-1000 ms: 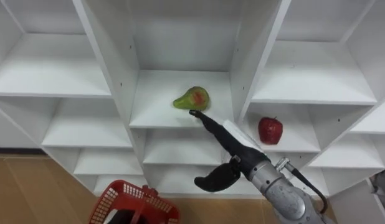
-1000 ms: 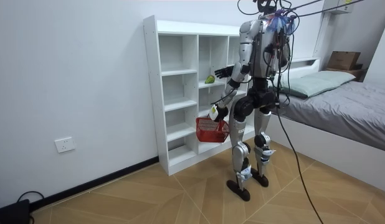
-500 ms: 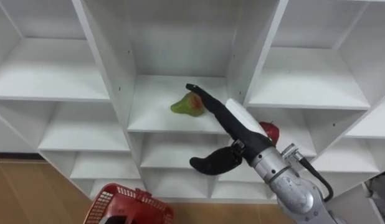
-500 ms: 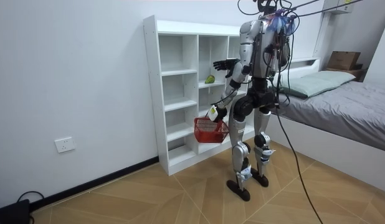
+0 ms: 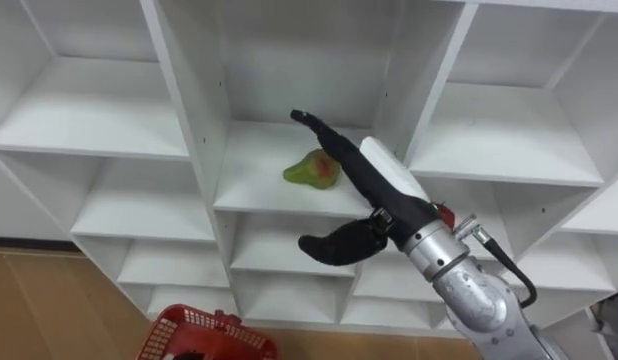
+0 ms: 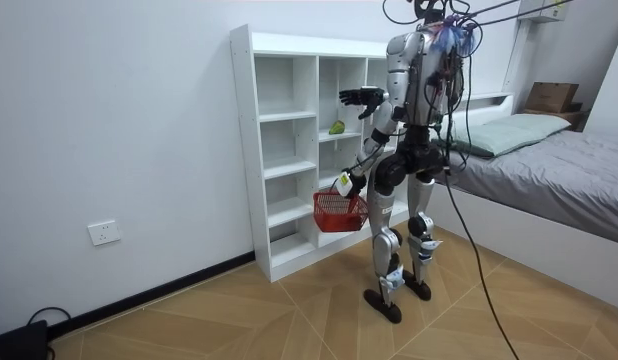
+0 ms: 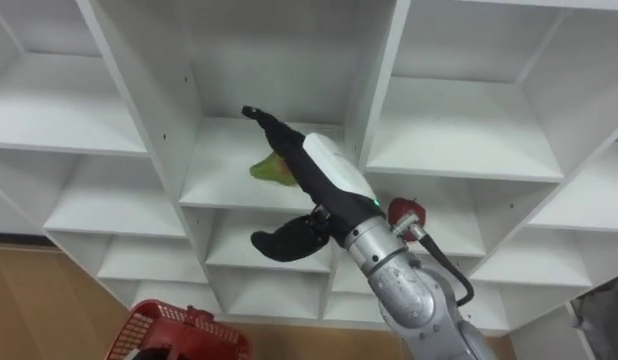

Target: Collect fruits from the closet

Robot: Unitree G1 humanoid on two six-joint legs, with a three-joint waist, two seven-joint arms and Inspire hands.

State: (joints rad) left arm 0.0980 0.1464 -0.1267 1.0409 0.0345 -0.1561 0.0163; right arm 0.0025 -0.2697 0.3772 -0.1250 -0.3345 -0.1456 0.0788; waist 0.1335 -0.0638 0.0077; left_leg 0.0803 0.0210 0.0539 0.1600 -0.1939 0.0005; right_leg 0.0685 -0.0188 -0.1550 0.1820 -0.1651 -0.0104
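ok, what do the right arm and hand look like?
Right hand: black fingers and thumb, white plate on its back. Silver metal wrist and forearm, with a thin black cable looping beside the wrist. Left hand is too small to detail.

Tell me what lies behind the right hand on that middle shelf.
A green, red-blushed pear lies on the shelf behind the open right hand, whose fingers cover its right side. A red apple in the column to the right is mostly hidden by the wrist.
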